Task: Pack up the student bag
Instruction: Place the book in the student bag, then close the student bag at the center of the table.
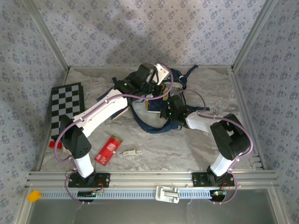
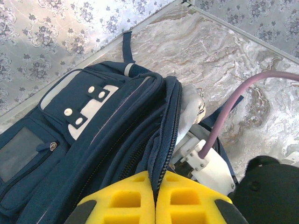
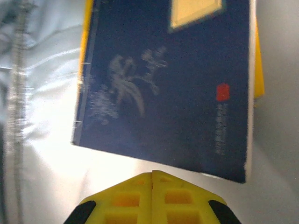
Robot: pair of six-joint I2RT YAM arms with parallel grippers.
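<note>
1. The student bag (image 2: 93, 140) lies toward 12 o'clock on the marbled desk (image 2: 210, 51), in the far middle, with both arms reaching over it.
2. The left fingers (image 2: 126, 198) are pressed together on the zipped edge of the bag's main opening, and the navy fabric runs down between them.
3. In the left wrist view the bag's white patch (image 2: 93, 109), with dark tabs and pale studs, sits at 10 o'clock from those fingers; a purple cable (image 2: 224, 112) arcs at 2 o'clock.
4. The right fingers (image 3: 177, 200) are closed tip to tip with nothing between them.
5. A dark blue booklet (image 3: 163, 93) lies just beyond them at 12 o'clock, on a pale lining (image 3: 46, 163). It bears a yellow label (image 3: 194, 11) and a small red stamp (image 3: 223, 92).
6. A zip (image 3: 17, 93) runs along the lining at 9 o'clock from the booklet.
7. On the desk, a chessboard (image 1: 67, 105) lies at 9 o'clock and a red packet (image 1: 108, 150) at 7 o'clock, with a small pale object (image 1: 131, 152) just beside the packet.
</note>
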